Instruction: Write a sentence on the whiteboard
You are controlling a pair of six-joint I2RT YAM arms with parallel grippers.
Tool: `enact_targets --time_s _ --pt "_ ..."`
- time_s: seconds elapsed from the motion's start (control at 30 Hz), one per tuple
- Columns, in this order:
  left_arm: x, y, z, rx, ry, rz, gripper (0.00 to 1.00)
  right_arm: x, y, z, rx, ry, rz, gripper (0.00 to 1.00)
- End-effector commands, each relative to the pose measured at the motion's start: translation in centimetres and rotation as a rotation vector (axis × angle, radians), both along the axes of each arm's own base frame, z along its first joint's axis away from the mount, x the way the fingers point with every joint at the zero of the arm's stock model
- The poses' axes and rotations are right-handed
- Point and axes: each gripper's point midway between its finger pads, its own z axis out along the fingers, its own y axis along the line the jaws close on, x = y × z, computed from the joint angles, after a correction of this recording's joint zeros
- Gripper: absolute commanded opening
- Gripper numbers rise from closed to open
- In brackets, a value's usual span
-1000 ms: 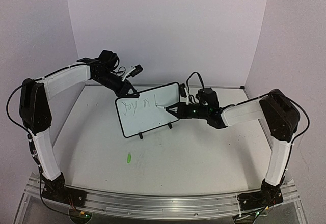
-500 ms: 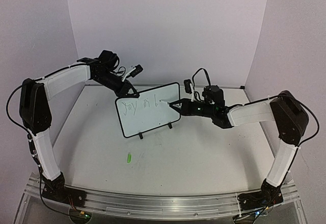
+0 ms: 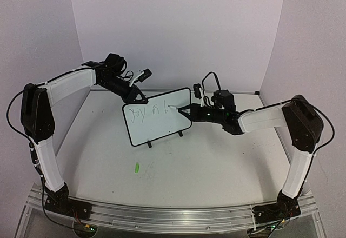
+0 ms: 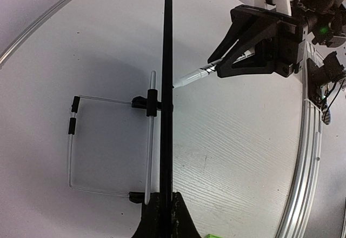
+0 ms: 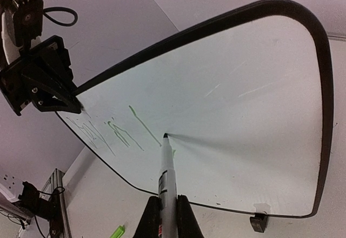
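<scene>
The fingers (image 5: 150,219) of the right gripper (image 5: 165,216) pinch a pen (image 5: 166,178). A green cap (image 3: 137,167) lies toward the near left of the bench (image 3: 216,162). The board (image 3: 157,121) stands on its feet near the middle of the far edge. It has one line of green words (image 5: 108,132). The pen tip touches the board just right of the last mark. At the board's top left corner, the left gripper (image 5: 48,81) pinches the frame.

I think a hard push could tip the board back or twist it, since only one corner is held. The pen could also slip in the fingers, and then the letters would go wobbly.
</scene>
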Motion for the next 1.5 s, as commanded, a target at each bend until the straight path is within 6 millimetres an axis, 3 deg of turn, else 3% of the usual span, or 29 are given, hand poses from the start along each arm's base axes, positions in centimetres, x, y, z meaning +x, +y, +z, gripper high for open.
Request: enact_targets --time_s 0.0,0.3,0.5,0.97,1.47 --pt "-0.7 -0.5 -0.4 0.001 0.019 -0.036 0.00 1.3 0.0 0.4 0.009 -0.007 -0.031 0.00" --pt "-0.8 -0.6 -0.4 0.001 0.018 -0.037 0.00 1.4 -1.2 -0.2 -0.006 0.006 -0.079 0.00" --pt "-0.8 -0.6 -0.4 0.002 0.019 -0.037 0.00 1.5 -2.0 0.7 -0.004 -0.013 -0.106 0.00" --pt "-0.8 -0.5 -0.3 0.000 0.019 -0.038 0.00 1.4 -1.5 3.3 0.038 -0.069 -0.074 0.00" --pt "-0.8 -0.5 -0.4 0.001 0.018 -0.038 0.00 1.3 -0.7 3.9 0.068 -0.081 -0.035 0.00"
